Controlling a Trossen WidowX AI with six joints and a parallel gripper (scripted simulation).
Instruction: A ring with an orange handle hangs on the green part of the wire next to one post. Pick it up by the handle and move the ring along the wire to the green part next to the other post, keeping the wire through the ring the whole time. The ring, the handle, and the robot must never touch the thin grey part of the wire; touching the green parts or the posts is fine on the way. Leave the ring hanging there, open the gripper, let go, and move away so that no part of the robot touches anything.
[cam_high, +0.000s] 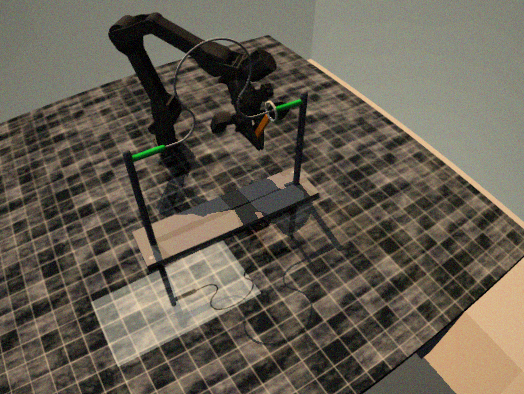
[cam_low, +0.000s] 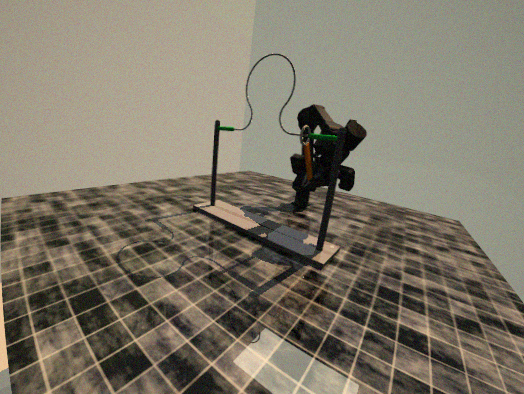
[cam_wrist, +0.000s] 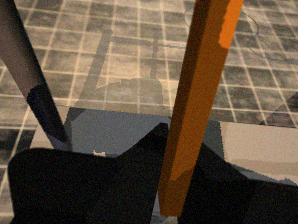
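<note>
The ring (cam_high: 270, 102) (cam_low: 305, 126) is around the wire at the inner end of one green part (cam_high: 290, 105) (cam_low: 324, 136), where the thin grey wire (cam_high: 220, 39) (cam_low: 274, 54) begins. Whether it touches grey is too small to tell. Its orange handle (cam_high: 262, 126) (cam_low: 308, 162) (cam_wrist: 192, 100) slants down from it. My gripper (cam_high: 258, 136) (cam_low: 307, 179) (cam_wrist: 169, 131) is shut on the handle's lower part, below the wire. The other green part (cam_high: 149, 152) (cam_low: 226, 129) is at the opposite post (cam_high: 140, 200) (cam_low: 215, 165).
The near post (cam_high: 300, 145) (cam_low: 332, 195) (cam_wrist: 20, 60) stands beside my gripper, at the left in the wrist view. Both posts rise from a pale base board (cam_high: 200, 231) (cam_low: 227, 213). The grey wire makes a tall loop between the green parts.
</note>
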